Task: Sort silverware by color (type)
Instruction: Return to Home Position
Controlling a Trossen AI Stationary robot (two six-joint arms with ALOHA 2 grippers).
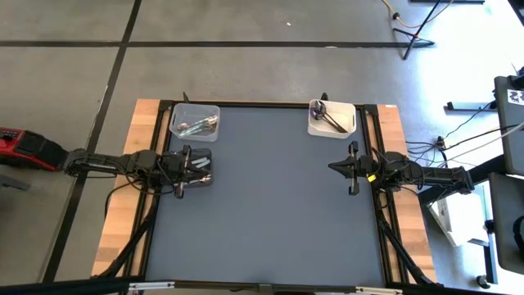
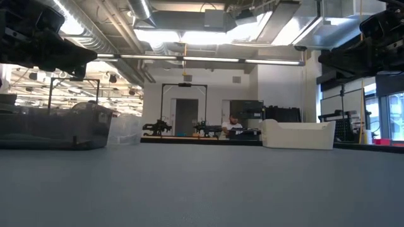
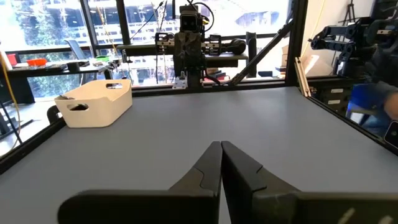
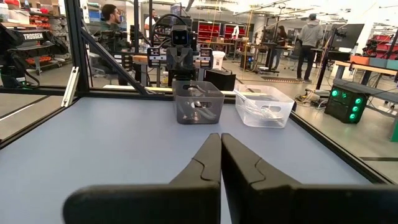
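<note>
Thin metal silverware lies in the clear plastic bin at 11 o'clock, the smoky dark bin at 9 and the white bin at 1; left claw and right claw hover pinched closed over the grey tabletop

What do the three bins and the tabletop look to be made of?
Clear bin: likely glossy transparent plastic; silverware shows through its walls. Dark bin: smoky translucent plastic; more silverware dimly visible inside. White bin: opaque cream plastic, matte-looking, with a moulded handle cutout. Tabletop: matte grey-blue sheet, mat or laminate unclear, flanked by bare wood boards.
</note>
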